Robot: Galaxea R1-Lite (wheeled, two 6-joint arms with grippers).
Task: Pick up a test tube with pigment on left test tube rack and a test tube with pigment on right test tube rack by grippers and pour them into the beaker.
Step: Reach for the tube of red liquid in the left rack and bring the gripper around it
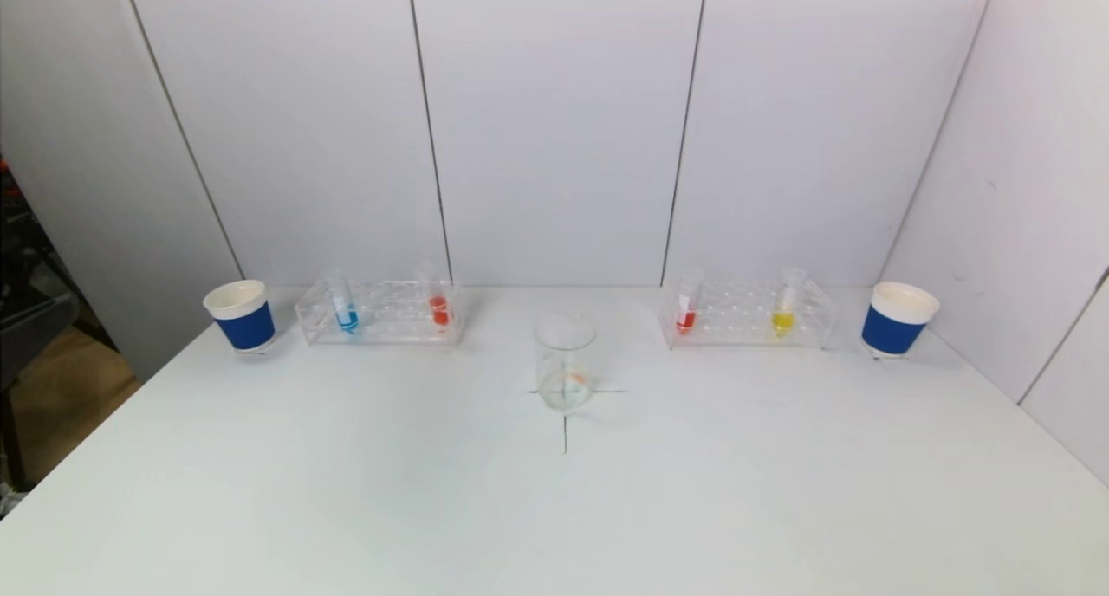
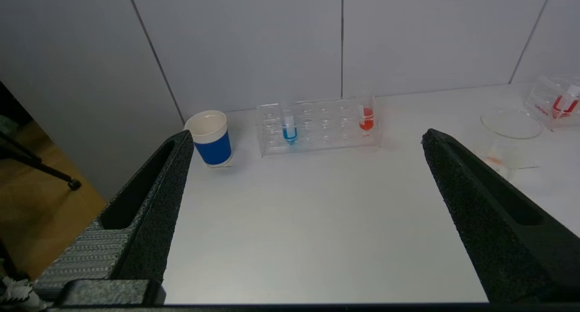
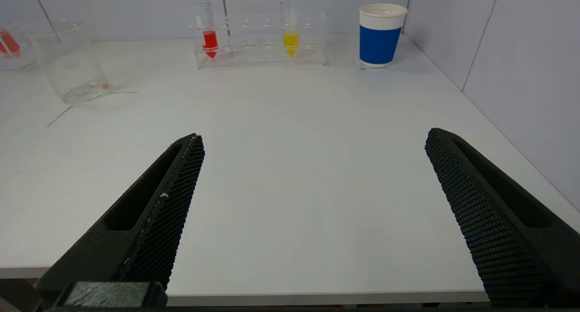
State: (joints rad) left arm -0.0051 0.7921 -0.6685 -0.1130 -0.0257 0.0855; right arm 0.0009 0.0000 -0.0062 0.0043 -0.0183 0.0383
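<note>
**All four tubes racked, nothing poured yet**

The clear glass beaker [image 1: 565, 362] stands mid-table between the clear left rack [image 1: 381, 313], holding blue [image 1: 346, 315] and red-orange [image 1: 440, 308] tubes, and the right rack [image 1: 747, 314], holding red [image 1: 685, 317] and yellow [image 1: 783, 318]. My left gripper [image 2: 306, 139] is moving and my right gripper [image 3: 312, 137] waits at the near edge, fingers wide, empty. Both picks and pours remain.

Arms out of the head view; edges crop the racks

The left wrist view cuts off the right rack [image 2: 556, 104]; the beaker's [image 1: 565, 363] faint orange trace may be residue.
</note>
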